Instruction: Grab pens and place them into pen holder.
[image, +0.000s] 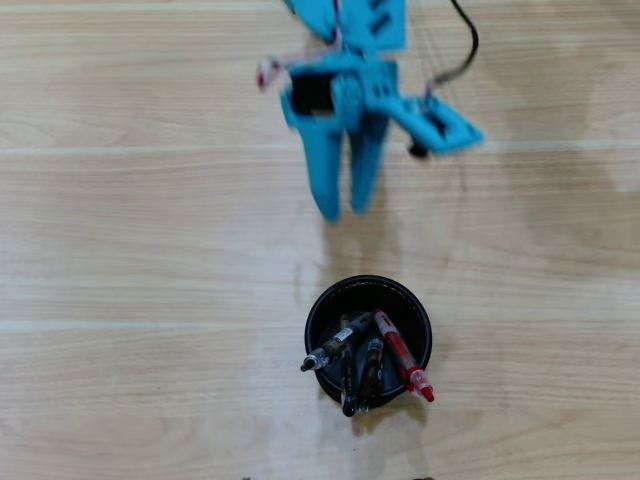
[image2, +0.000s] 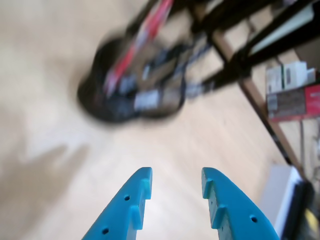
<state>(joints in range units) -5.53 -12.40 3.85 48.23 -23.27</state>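
The round black pen holder (image: 368, 335) stands on the wooden table in the overhead view. Several pens lean inside it: dark ones (image: 350, 365) and a red one (image: 402, 367), their tips sticking out over the near rim. My blue gripper (image: 344, 212) hangs above the table just beyond the holder, open, with nothing between its fingers. In the wrist view the holder (image2: 131, 80) is blurred, with the red pen (image2: 140, 42) among dark pens, ahead of the parted gripper (image2: 176, 179).
A black cable (image: 468, 45) runs to the right of the arm. At the right of the wrist view the table edge (image2: 260, 115) shows, with dark frame legs and boxes (image2: 292, 92) beyond it.
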